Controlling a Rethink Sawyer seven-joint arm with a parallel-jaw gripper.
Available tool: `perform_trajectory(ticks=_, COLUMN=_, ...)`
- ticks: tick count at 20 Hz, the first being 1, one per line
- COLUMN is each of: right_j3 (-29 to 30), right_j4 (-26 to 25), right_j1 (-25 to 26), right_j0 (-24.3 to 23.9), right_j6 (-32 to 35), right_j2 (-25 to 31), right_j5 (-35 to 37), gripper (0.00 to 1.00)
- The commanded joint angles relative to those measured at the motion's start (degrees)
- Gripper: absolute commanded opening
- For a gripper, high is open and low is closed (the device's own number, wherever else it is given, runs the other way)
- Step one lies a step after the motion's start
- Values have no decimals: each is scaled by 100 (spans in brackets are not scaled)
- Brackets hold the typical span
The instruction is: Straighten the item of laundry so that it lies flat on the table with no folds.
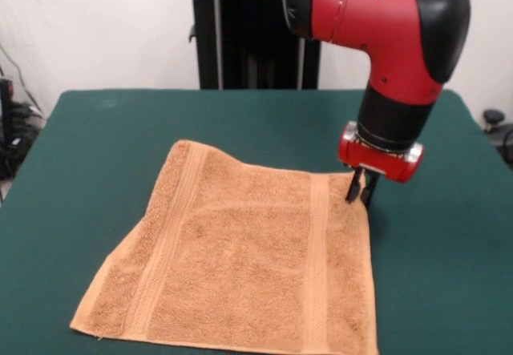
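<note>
The item of laundry (232, 267), an orange-tan terry towel with two flat woven bands, lies spread on the dark green table (96, 155) in the front view. It looks mostly flat, with a slight ridge along its far edge near the middle. My gripper (360, 196) points straight down at the towel's far right corner. Its two dark fingers (352, 187) stand close together with the corner's edge between them. The towel's near right corner reaches the picture's bottom edge.
The red and black arm (377, 18) comes down over the table's right half. Bare green table surrounds the towel on the left, far side and right. A black stand (248, 50) rises behind the table's far edge.
</note>
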Motion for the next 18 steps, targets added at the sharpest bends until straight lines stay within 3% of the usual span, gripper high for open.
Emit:
perform_trajectory(ticks=1, right_j3=1375, right_j4=52, right_j1=7, right_j0=10, right_j6=1103, right_j2=1026, right_j5=-231, gripper=0)
perform_trajectory(ticks=11, right_j3=2104, right_j4=64, right_j1=-205, right_j0=-152, right_j6=1227, right_j2=1406, right_j5=-928, gripper=0)
perform_trajectory(ticks=18, right_j3=2271, right_j4=268, right_j1=-237, right_j0=34, right_j6=1520, right_j2=1435, right_j5=-1158, gripper=0)
